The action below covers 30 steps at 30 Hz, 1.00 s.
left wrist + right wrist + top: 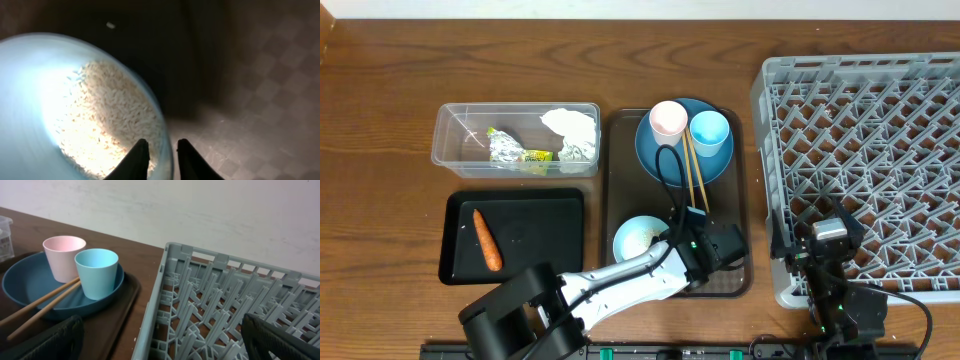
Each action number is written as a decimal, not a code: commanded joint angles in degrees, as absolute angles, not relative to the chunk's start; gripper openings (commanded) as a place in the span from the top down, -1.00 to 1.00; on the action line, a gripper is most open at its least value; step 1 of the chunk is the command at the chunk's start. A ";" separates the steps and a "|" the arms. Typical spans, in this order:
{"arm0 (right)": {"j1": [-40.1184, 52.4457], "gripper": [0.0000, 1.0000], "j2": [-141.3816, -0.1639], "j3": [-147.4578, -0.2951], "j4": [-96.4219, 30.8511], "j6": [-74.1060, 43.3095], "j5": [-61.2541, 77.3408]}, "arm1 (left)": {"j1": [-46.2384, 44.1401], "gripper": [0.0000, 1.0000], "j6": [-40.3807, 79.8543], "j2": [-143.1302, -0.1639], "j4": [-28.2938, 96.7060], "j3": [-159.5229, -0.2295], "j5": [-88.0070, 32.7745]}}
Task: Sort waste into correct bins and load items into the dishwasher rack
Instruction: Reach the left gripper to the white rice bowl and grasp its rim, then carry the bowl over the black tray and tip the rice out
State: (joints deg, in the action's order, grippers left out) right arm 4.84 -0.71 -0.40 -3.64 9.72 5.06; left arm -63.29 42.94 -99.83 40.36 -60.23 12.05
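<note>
The pale blue-white bowl [638, 237] with white rice [110, 125] stands at the front of the dark brown tray [620, 180]. My left gripper [668, 243] is closing on the bowl's right rim [162, 155], one finger inside and one outside. The dark blue plate [665, 165] holds the pink cup [667, 119], the light blue cup [709, 130] and the chopsticks [694, 172]. The clear tub [455, 140] holds the foil wrapper [515, 150] and the white paper [572, 130]. The carrot [487, 240] lies in the black tray [540, 235]. My right gripper [823, 222] is open and empty over the front left part of the grey rack [880, 130].
In the right wrist view the rack's left wall [165, 295] stands right next to the brown tray [115, 320], with both cups [97, 270] and the chopsticks [40, 305] on the plate to the left. One stray rice grain [110, 25] lies on the tray.
</note>
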 commanded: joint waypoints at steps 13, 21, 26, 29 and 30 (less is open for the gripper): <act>4.51 -0.98 -0.49 -0.32 -3.88 10.15 4.71 | -61.14 0.88 43.57 -96.95 44.95 -60.82 16.23; 4.51 -0.98 -0.49 -0.32 -3.88 10.15 4.71 | -55.44 0.87 35.46 -82.08 50.72 -61.47 14.55; 4.51 -0.99 -0.49 -0.32 -3.88 10.15 4.71 | -49.50 0.88 27.14 -69.80 51.77 -61.47 8.67; 4.51 -0.99 -0.49 -0.32 -3.88 10.15 4.71 | -43.42 0.88 25.08 -63.94 53.71 -61.32 8.08; 4.51 -0.99 -0.49 -0.32 -3.88 10.15 4.71 | -40.91 0.88 24.49 -62.33 54.26 -61.19 7.40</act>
